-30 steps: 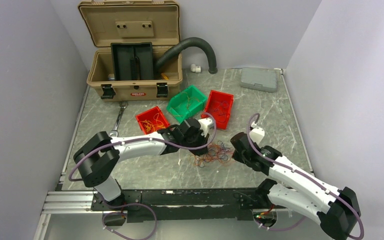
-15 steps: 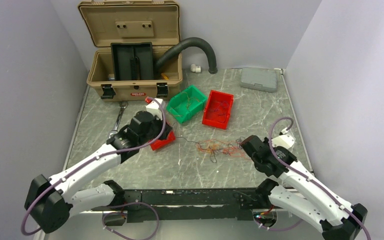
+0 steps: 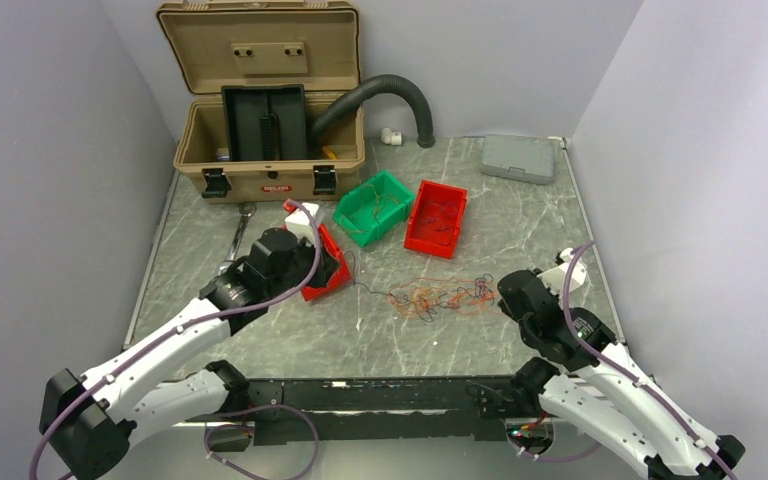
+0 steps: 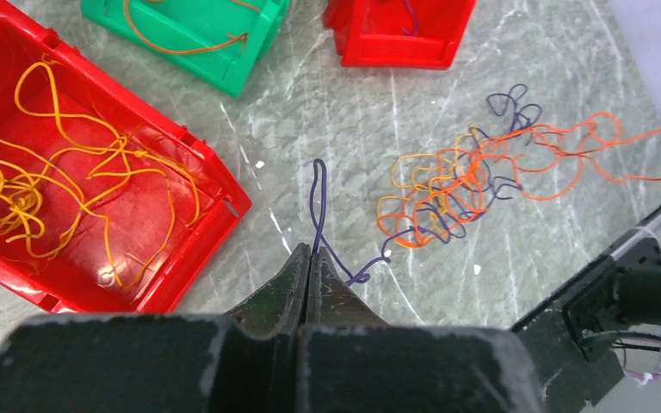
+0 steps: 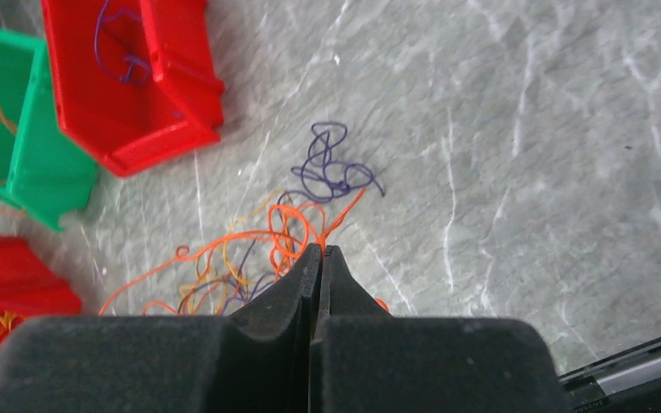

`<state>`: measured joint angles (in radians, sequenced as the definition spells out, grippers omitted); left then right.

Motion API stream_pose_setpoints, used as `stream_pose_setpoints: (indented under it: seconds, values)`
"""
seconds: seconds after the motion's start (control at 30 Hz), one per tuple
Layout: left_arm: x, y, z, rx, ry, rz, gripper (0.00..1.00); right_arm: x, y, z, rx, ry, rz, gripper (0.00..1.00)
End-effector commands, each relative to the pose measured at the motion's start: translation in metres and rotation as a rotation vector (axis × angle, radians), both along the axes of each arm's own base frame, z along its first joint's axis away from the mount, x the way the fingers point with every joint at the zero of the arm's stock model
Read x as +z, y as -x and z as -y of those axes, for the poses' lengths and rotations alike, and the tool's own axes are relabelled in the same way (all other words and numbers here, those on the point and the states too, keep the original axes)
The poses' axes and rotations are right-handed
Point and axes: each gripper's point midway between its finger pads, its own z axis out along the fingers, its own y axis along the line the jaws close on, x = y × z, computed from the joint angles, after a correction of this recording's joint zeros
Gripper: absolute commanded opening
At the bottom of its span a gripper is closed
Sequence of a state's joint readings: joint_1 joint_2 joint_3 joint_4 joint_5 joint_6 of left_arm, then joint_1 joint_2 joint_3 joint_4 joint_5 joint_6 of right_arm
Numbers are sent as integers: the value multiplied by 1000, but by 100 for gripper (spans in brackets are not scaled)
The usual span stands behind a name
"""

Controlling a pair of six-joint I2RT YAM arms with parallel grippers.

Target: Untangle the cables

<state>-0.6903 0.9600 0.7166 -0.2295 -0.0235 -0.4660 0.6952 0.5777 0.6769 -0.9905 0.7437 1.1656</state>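
The cables (image 3: 440, 297) lie as a stretched tangle of orange, yellow and dark purple strands on the marble table between the two arms. My left gripper (image 3: 347, 268) is beside the near red bin, shut on a dark purple strand (image 4: 317, 198) that runs from its tips (image 4: 311, 251) to the tangle (image 4: 460, 185). My right gripper (image 3: 503, 292) is at the tangle's right end, shut on an orange strand (image 5: 336, 219) right at its tips (image 5: 320, 249). A purple curl (image 5: 331, 163) lies just beyond them.
A red bin (image 3: 328, 280) of yellow-orange wires (image 4: 60, 185) sits under the left wrist. A green bin (image 3: 372, 207) and a second red bin (image 3: 436, 217) stand behind the tangle. An open tan toolbox (image 3: 265, 110), black hose (image 3: 390, 90), grey case (image 3: 517, 157) and wrench (image 3: 235, 240) are further back.
The left arm has swung back left from the tangle, drawing a purple strand out. The right arm has pulled to the right. The tangle has been stretched into a long, loose line.
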Motion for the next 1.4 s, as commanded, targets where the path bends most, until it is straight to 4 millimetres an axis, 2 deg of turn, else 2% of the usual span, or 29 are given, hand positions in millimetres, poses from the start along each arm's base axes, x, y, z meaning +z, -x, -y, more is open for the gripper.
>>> stream_pose_setpoints:
  seconds: [0.0,0.27,0.47,0.7,1.03,1.23,1.3,1.37]
  values:
    - [12,15,5,-51,68,-3,0,-2,1,-26,143,-60,-15,0]
    - [9,38,5,-96,142,-25,0,-6,11,-48,249,-140,-61,0]
    - [8,45,4,-116,148,-28,0,-5,14,-64,303,-209,-75,0]
    - [-3,52,9,-147,158,-53,0,-9,18,-61,287,-212,-88,0]
    - [-20,55,18,-165,140,-104,0,-19,11,-62,281,-186,-89,0]
    - [-29,55,21,-169,109,-126,0,-11,5,-41,182,-120,-61,0]
    - [-33,55,24,-176,98,-131,0,-7,3,-35,159,-103,-43,5]
    - [-36,54,27,-183,90,-131,0,-5,2,-33,155,-97,-26,20]
